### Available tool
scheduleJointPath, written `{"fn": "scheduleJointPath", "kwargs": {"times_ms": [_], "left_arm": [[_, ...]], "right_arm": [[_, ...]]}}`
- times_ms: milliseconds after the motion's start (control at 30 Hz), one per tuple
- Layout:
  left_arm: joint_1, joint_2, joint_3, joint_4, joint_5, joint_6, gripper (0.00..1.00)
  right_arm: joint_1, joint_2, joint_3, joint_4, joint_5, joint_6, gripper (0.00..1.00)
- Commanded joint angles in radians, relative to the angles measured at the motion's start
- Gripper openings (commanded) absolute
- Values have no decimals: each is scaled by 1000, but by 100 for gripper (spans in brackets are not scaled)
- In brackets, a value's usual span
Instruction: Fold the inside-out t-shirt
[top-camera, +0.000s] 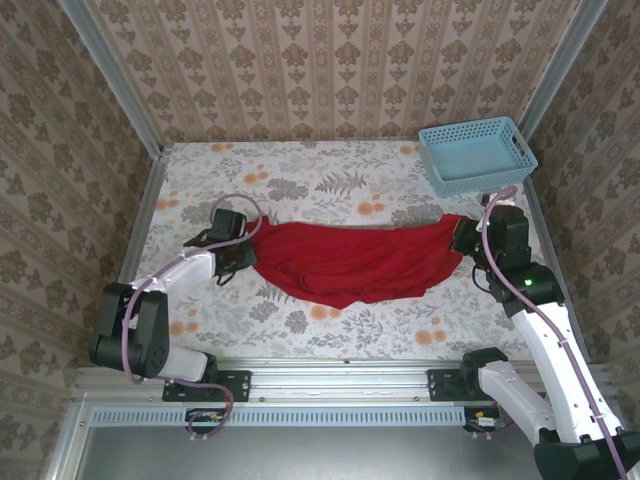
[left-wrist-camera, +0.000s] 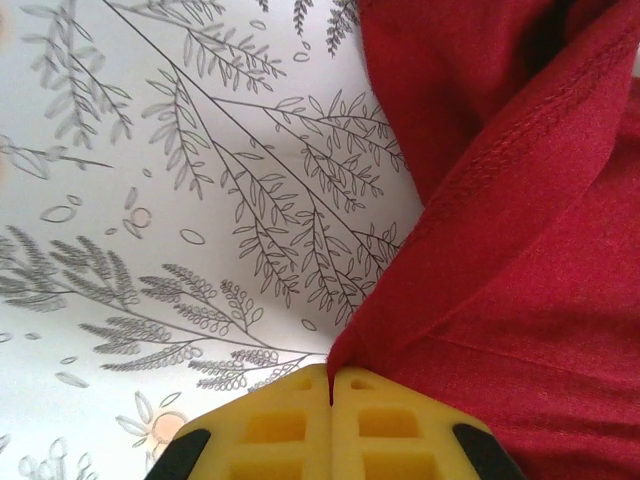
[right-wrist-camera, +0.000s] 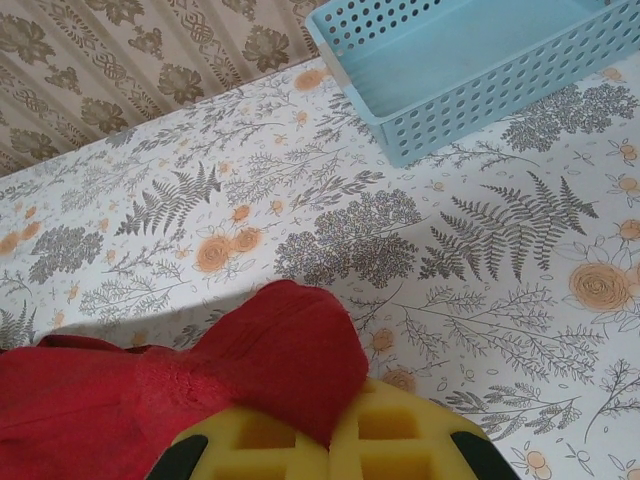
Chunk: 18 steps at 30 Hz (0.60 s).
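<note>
– On the flowered table (top-camera: 330, 190), mid-width: red t-shirt (top-camera: 355, 262) strung out left to right in a sagging band. Its lower edge droops to a point toward the near rail (top-camera: 330, 372).

– And the hands?

– At the shirt's left end, the left gripper (top-camera: 243, 252). Wrist view: yellow pads (left-wrist-camera: 280, 430) pressed together, with a stitched fold of red cloth pinched where they meet. At the other end, the right gripper (top-camera: 462, 238) is likewise clamped. A bunched knob of cloth humps over the tops of its pads.

– Anything else around?

– One light-blue basket (top-camera: 476, 153) with perforated sides, in the far right corner. It sits just beyond the right gripper, apart from the cloth. Cannot tell from above whether it touches the wall.

– What crowds the work?

– The papered walls (top-camera: 330, 60) close the table on the left, far and right sides. A pink cable (top-camera: 240, 203) loops above the left wrist, near the shirt's left end. Both arms reach in from the near edge, one at each end of the cloth.
</note>
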Motion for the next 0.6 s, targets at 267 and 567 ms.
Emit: {"fn": "scheduleJointPath", "kwargs": {"times_ms": [267, 567], "left_arm": [[212, -282, 187, 119, 444, -20, 0], [402, -557, 544, 99, 532, -17, 0]], "right_arm": [[-107, 61, 316, -24, -63, -32, 0], [-114, 27, 739, 28, -24, -83, 0]]}}
